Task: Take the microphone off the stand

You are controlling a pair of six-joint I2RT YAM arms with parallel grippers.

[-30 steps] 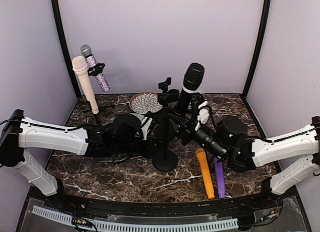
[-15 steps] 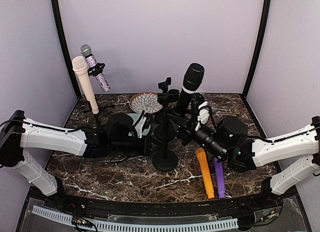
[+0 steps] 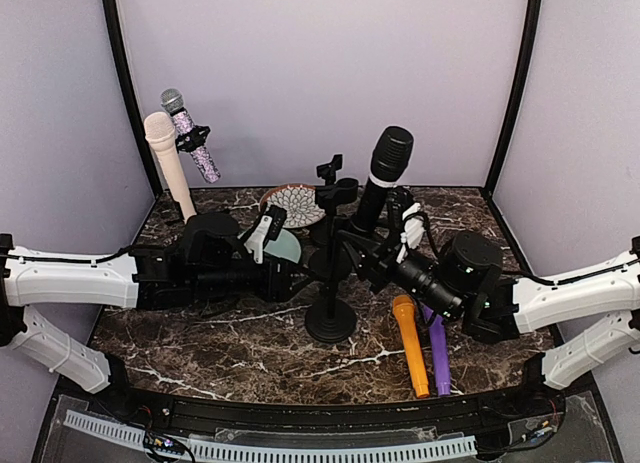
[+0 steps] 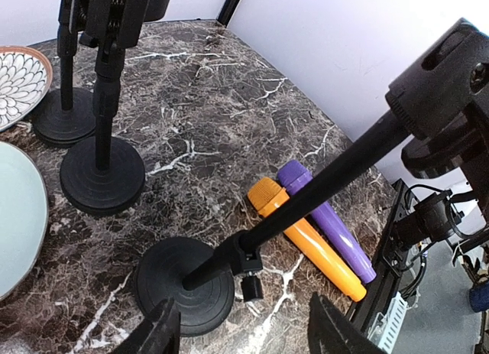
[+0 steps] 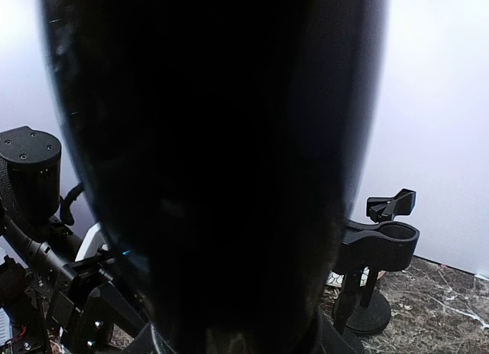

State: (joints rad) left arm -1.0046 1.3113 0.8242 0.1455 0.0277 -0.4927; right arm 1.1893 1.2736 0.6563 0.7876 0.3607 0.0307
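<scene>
The black microphone [image 3: 384, 173] stands tilted, just right of the centre stand's empty clip [image 3: 338, 193], and my right gripper [image 3: 392, 233] is partly open around its lower body. It fills the right wrist view as a dark mass [image 5: 221, 163]. The stand [image 3: 330, 319] rests on its round base at the table's middle. My left gripper [image 3: 295, 271] hangs open to the left of the pole, apart from it. The left wrist view shows the pole [image 4: 328, 186] and base [image 4: 186, 285] ahead of the spread fingertips [image 4: 163, 332], with nothing between them.
An orange microphone [image 3: 410, 343] and a purple one [image 3: 438, 355] lie at front right. A pink microphone [image 3: 165, 168] and a glittery one [image 3: 190, 133] sit on stands at back left. A patterned bowl [image 3: 292, 203] and a teal plate [image 3: 283, 247] lie behind the left gripper.
My left gripper has let go of the stand pole, opened and drawn back to the left. The right gripper has shifted slightly right with the black microphone.
</scene>
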